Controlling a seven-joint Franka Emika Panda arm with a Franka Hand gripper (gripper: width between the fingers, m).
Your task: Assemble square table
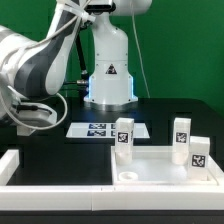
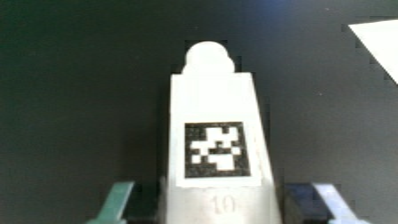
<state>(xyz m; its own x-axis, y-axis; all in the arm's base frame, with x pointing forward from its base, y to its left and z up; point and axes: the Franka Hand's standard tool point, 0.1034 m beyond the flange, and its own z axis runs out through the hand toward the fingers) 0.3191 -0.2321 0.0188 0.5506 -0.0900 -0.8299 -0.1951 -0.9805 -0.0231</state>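
In the wrist view a white leg block [image 2: 217,120] with a black-and-white tag and a rounded far end lies lengthwise on the black table. My gripper [image 2: 222,205] is shut on its near end, the greenish finger [image 2: 125,200] on one side and the bluish finger [image 2: 322,200] on the other. The exterior view shows the square table top [image 1: 160,172], white with a raised rim, at the front right. Three more tagged leg blocks [image 1: 123,138] [image 1: 181,131] [image 1: 197,150] stand upright on it. My gripper and the held leg are partly in sight at the exterior view's left.
The marker board [image 1: 100,129] lies on the black table in front of the robot base [image 1: 110,75]. White border rails [image 1: 20,165] [image 1: 110,200] run along the left and front. A white corner [image 2: 377,50] shows in the wrist view beyond the leg.
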